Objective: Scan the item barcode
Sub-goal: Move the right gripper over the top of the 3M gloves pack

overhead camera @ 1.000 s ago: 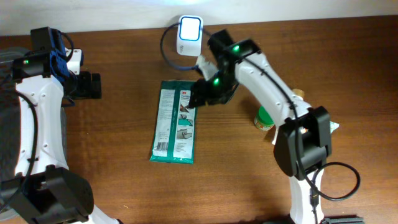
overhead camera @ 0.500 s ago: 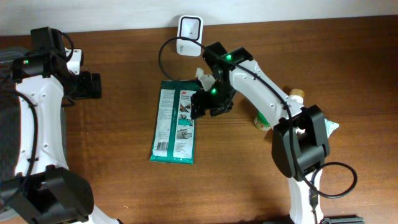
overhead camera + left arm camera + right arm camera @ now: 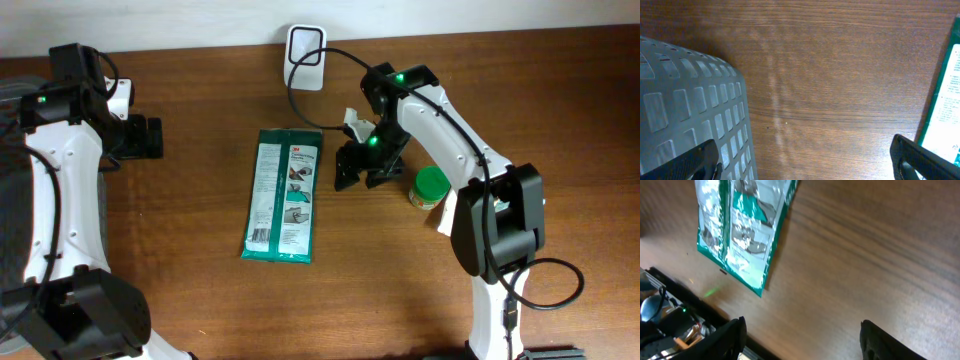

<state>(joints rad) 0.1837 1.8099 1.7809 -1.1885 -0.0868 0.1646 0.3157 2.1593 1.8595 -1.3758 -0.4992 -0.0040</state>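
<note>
green flat plastic packet [image 3: 284,196] flat mid-frame on wooden desk [image 3: 400,290] | right claw [image 3: 357,172] released, empty, beside its right edge | left claw [image 3: 148,138] released, far left | white scanner [image 3: 305,45] top centre, green-lidded jar [image 3: 431,186] right | packet print illegible

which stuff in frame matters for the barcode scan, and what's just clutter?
For the job:
- green packet, flat on the table
- white scanner
- right hand, open and empty beside the packet

Lying about:
- green-capped bottle
- grey basket
- left hand, open, off to the side
</note>
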